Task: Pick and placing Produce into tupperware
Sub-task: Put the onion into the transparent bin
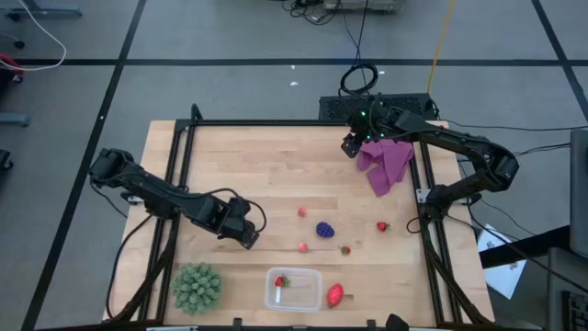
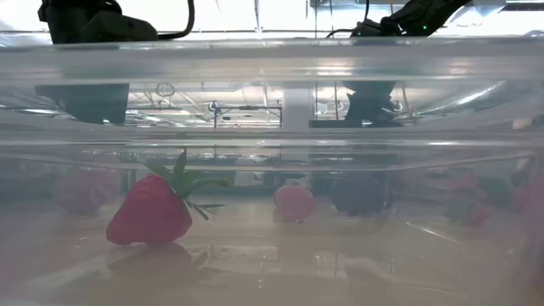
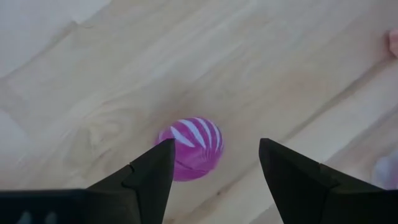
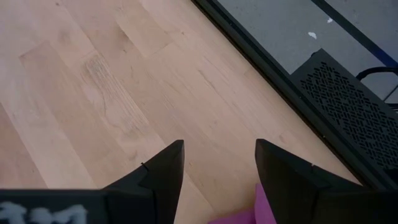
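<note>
Small clear plastic rectangular tupperware box (image 1: 294, 288) sits at the near edge of the wooden table (image 1: 230, 156), between the spiky green ball (image 1: 197, 287) and a larger red strawberry (image 1: 335, 294) lying just beside its right wall. One small red strawberry with green leaves (image 1: 281, 281) is already inside; the low view, shot through the box wall, shows it resting on the floor of the box (image 2: 150, 211).

Still out on the table: dark purple grape bunch (image 1: 325, 229), two tiny pink-red pieces (image 1: 301, 212) and (image 1: 303, 246), two small red strawberries (image 1: 382, 226) and (image 1: 345, 249), plus the larger one by the box. A magenta ball with white stripes (image 3: 189, 148) lies on the wood directly ahead of the left gripper (image 3: 214, 165), whose fingers stand spread with nothing between them; the ball is not yet gripped.

Right gripper (image 4: 217, 165) waits at the far right corner over the purple cloth (image 1: 386, 164), fingers apart and empty.

Judgement: early in the task. One piece placed, about seven left; the ball looks like the next pick.
</note>
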### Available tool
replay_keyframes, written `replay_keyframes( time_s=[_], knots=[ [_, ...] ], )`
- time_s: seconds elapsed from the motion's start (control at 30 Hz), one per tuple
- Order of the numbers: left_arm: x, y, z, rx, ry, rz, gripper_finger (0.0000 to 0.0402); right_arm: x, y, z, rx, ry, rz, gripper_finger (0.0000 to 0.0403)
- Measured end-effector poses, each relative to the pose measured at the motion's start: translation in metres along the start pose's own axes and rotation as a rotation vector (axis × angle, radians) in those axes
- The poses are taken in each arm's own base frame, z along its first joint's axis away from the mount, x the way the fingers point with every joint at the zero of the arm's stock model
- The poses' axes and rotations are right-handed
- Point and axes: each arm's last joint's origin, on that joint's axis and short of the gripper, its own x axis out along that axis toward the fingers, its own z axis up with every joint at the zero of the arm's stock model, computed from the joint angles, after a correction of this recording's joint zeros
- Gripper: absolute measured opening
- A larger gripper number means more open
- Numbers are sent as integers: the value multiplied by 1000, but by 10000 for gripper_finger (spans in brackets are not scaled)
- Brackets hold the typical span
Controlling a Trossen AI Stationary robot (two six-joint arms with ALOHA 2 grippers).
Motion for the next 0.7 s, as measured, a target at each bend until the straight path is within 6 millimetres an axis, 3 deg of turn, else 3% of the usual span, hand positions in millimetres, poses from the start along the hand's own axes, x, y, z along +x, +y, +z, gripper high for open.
replay_keyframes(
  time_s=[0.23,0.7],
  knots=[
    [12,10,-4,-19,22,46,247,0,0,0,0,0,0,187],
    [14,13,-4,-12,13,64,332,0,0,0,2,-1,0,187]
  ],
)
